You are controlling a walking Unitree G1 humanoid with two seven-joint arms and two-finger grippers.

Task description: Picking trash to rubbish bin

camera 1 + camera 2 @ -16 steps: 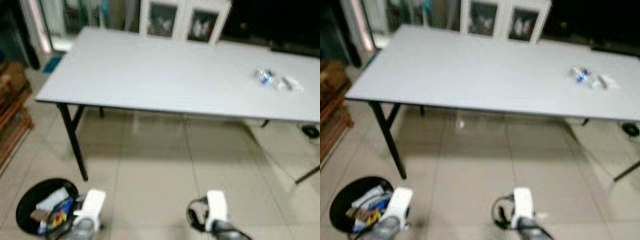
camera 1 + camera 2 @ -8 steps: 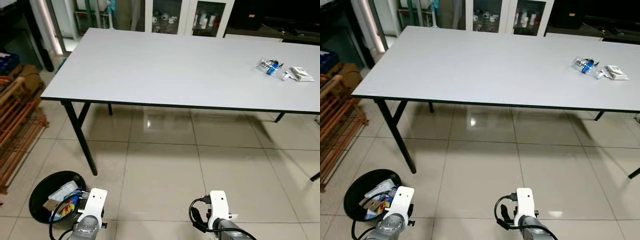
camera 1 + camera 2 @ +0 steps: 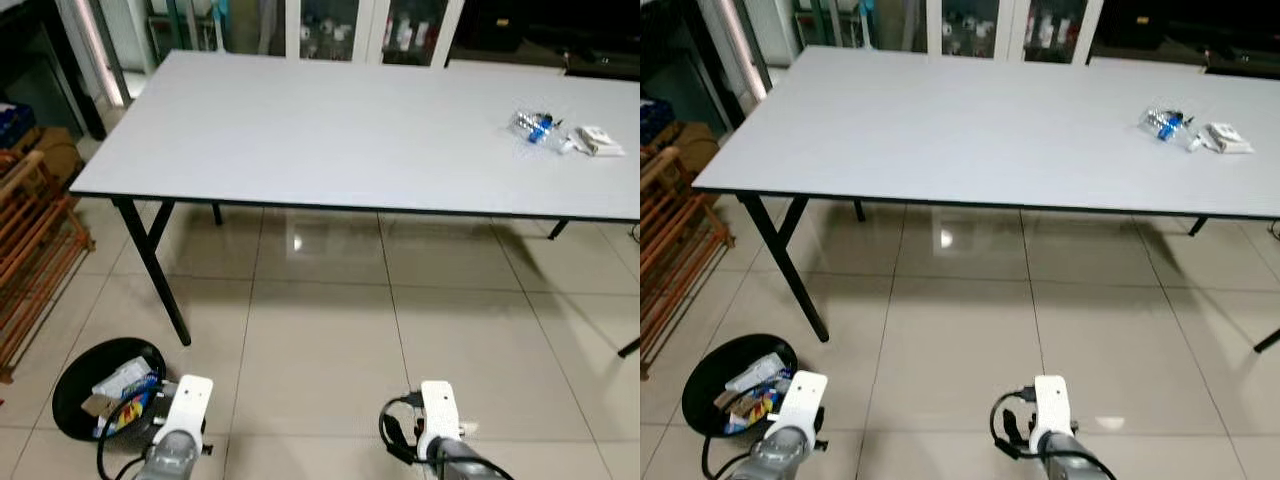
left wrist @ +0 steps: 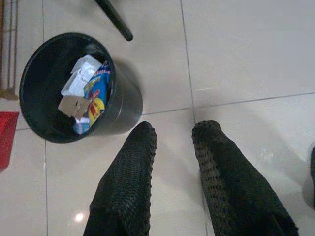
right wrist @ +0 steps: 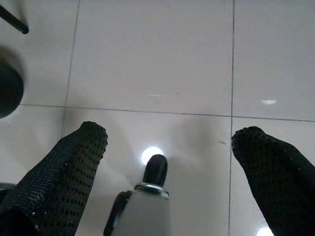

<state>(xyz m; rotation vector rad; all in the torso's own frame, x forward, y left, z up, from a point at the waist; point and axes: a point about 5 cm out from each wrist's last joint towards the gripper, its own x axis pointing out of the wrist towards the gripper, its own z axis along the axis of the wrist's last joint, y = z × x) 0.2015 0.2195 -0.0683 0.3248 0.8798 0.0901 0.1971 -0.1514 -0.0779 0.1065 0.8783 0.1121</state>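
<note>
While both arms hang low over the tiled floor, left gripper point(image 4: 173, 135) shows a narrow gap and right gripper point(image 5: 167, 137) is spread wide, both holding nothing. Crumpled plastic bottle point(image 3: 532, 126) and white packet point(image 3: 601, 141) lie on grey table point(image 3: 330, 130); black rubbish bin point(image 3: 75, 385), part-filled, stands beside the left arm.

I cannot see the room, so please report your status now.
Left gripper and right gripper open, empty, hanging low over floor. Crushed bottle and white wrapper on far right of table. Bin by left arm, partly full.
</note>
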